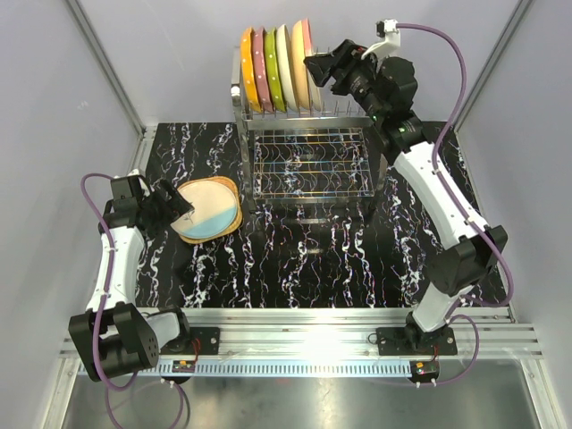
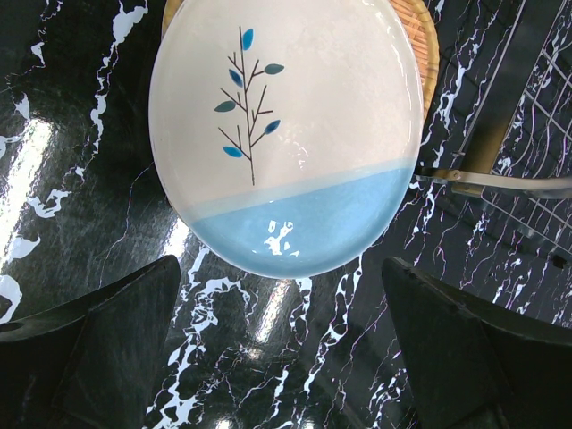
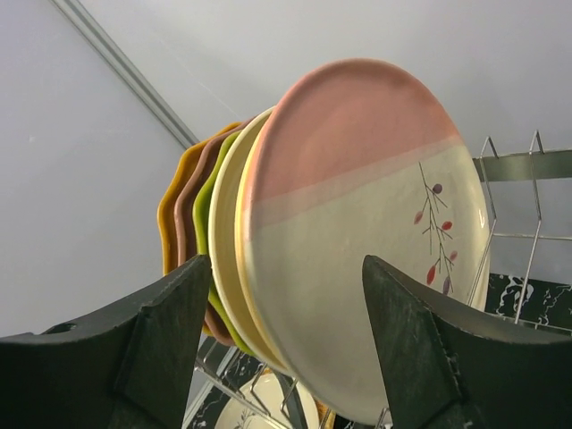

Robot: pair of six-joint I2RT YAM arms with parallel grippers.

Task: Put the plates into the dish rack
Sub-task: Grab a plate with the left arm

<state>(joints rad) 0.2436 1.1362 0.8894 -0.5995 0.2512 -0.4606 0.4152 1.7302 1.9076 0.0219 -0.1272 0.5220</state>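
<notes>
Several plates stand upright on the dish rack's top tier: orange, pink, lime-green, cream and a pink-and-cream plate at the right end. My right gripper is open at that last plate, its fingers apart on either side of the rim. On the table lies a cream-and-blue plate on top of a tan plate. My left gripper hovers open just off the blue edge, holding nothing.
The rack's lower wire grid shelf holds nothing. Upright prongs and a steel rail stand right of the pink-and-cream plate. A rack leg lies close to the right of the table plates. Grey walls close in the black marbled table.
</notes>
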